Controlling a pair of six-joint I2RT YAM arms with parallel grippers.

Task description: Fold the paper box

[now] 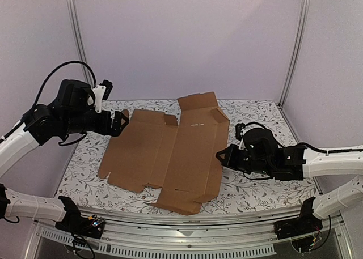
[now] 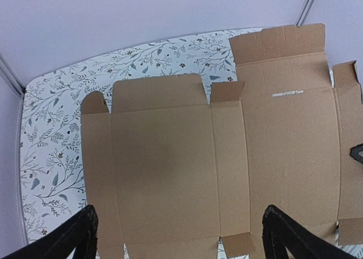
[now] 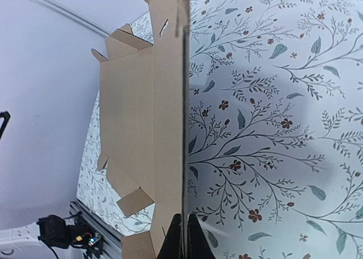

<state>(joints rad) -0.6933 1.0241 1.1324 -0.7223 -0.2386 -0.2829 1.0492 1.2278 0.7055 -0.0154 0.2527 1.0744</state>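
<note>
The paper box [image 1: 170, 151] is a flat brown die-cut sheet with flaps and tabs, lying spread on the flowered table [image 1: 255, 188]. My right gripper [image 1: 222, 157] is shut on the sheet's right edge; in the right wrist view the fingers [image 3: 182, 236] pinch the thin cardboard edge [image 3: 170, 128], lifting it slightly. My left gripper [image 1: 122, 122] is open and hovers above the sheet's far left corner. In the left wrist view its fingertips [image 2: 76, 236] frame the sheet [image 2: 221, 157] from above without touching it.
White frame posts [image 1: 76, 38] and pale walls enclose the table at back and sides. A metal rail [image 1: 187, 239] runs along the near edge with both arm bases. The table [image 3: 272, 128] shows bare to the right of the sheet.
</note>
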